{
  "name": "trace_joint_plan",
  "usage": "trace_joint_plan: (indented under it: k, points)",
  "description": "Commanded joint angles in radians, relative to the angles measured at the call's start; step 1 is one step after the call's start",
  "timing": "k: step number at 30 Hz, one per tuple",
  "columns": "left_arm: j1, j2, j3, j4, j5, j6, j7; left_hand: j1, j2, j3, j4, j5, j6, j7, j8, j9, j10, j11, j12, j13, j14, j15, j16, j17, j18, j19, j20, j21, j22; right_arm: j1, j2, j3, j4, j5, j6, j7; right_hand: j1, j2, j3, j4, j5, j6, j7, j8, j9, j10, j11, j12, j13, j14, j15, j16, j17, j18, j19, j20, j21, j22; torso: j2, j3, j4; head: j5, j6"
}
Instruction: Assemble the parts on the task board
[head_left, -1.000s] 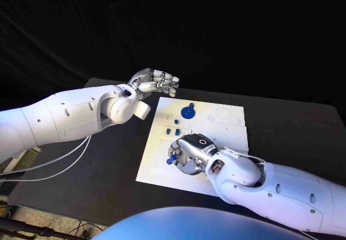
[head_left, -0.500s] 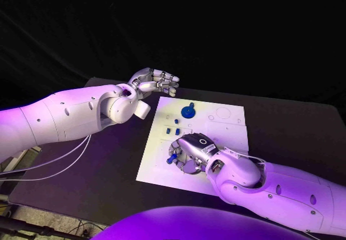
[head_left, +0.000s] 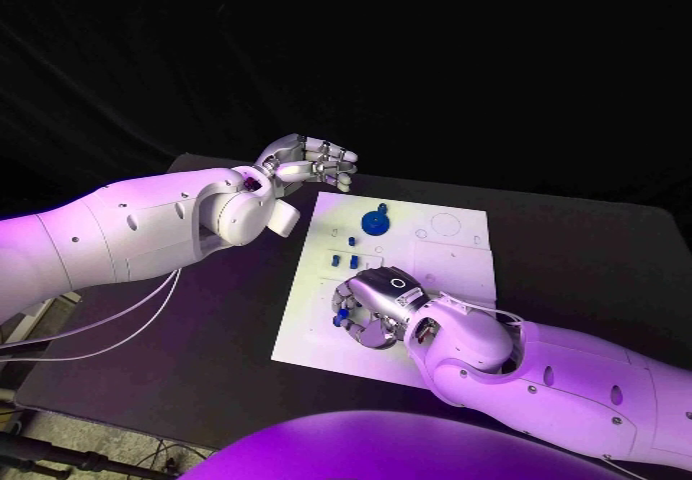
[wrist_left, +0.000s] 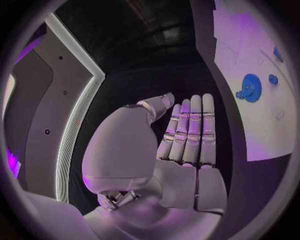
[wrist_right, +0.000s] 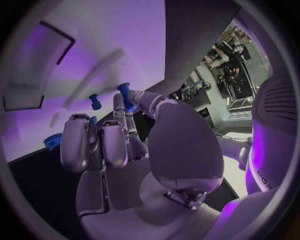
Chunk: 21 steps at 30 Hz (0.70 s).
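Task board (head_left: 433, 262) under right hand (head_left: 378, 305) | right wrist view: blue peg (wrist_right: 125, 95) pinched | left hand (head_left: 309, 162) curled, empty

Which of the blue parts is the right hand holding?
The peg pinched at the fingertips of the right hand, seen at over the board's near half. The gear and small pegs sit untouched farther up the board.
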<state>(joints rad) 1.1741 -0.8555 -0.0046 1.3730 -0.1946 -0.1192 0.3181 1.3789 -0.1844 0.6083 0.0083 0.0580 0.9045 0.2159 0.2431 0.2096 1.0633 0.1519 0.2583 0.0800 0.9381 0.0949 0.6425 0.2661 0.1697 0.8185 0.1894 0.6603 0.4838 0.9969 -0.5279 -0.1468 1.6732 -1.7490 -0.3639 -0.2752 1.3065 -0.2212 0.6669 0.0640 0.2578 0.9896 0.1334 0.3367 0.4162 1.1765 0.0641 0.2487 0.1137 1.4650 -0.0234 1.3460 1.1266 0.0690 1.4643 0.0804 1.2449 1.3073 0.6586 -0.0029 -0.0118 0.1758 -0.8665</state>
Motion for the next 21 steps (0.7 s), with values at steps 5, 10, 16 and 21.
trace_joint_plan:
  k: [5,10,16,21]
  points:
    - [0.0,0.0,0.001,0.003,0.006,0.014,0.003,0.0,0.003,-0.005,-0.002,-0.003,-0.005,0.0,0.002,-0.001,-0.009,-0.001,0.003,0.001,-0.008,0.002,-0.001,0.001,0.01,0.002,0.002,-0.007,-0.001,-0.001,0.002,0.0,0.006,-0.02,-0.012,-0.018,0.0,-0.025,0.008,0.008,0.004,-0.05,0.002,-0.055,-0.006,-0.004,0.002,-0.005,0.008,0.021,0.01,0.001,-0.001,-0.005,0.0,0.007,-0.007,0.173,0.0,0.0003,0.0002,0.0,0.0]
    - [0.0,-0.001,0.001,0.004,0.006,0.015,0.002,-0.001,0.003,-0.006,-0.001,-0.003,-0.006,0.0,0.002,-0.002,-0.011,0.0,0.004,0.002,-0.009,0.003,-0.001,0.004,0.01,0.003,0.002,-0.01,-0.002,-0.001,-0.001,0.0,0.014,-0.02,-0.045,-0.015,0.001,-0.037,0.013,0.01,0.004,-0.097,0.0,-0.095,-0.018,-0.001,-0.007,-0.004,0.015,0.021,0.003,0.003,0.0,-0.005,0.002,0.003,-0.006,0.175,0.0,0.0012,-0.0001,0.001,0.0]
    - [0.0,-0.002,0.001,0.004,0.006,0.016,0.001,-0.001,0.003,-0.006,-0.001,-0.003,-0.006,0.0,0.002,-0.002,-0.011,0.0,0.004,0.002,-0.009,0.003,-0.001,0.004,0.01,0.003,0.002,-0.01,-0.002,-0.001,-0.013,0.0,0.03,-0.012,-0.1,-0.002,0.001,-0.054,0.013,0.013,0.004,-0.155,-0.002,-0.14,-0.035,-0.002,-0.009,-0.005,0.023,0.023,0.001,0.008,0.006,-0.006,0.004,0.0,-0.003,0.177,0.0,0.0014,-0.0004,0.001,0.0]
    - [0.0,-0.002,0.001,0.004,0.006,0.016,0.001,-0.001,0.003,-0.006,-0.001,-0.003,-0.006,0.0,0.002,-0.002,-0.011,0.0,0.004,0.002,-0.009,0.003,-0.001,0.004,0.01,0.003,0.002,-0.01,-0.002,-0.001,-0.026,0.0,0.043,0.001,-0.127,0.009,0.0,-0.058,0.011,0.015,0.004,-0.16,-0.002,-0.145,-0.037,-0.008,-0.007,-0.009,0.023,0.024,0.002,0.011,0.011,-0.007,0.006,0.0,0.001,0.178,0.0,0.0012,-0.0005,0.0,0.001]
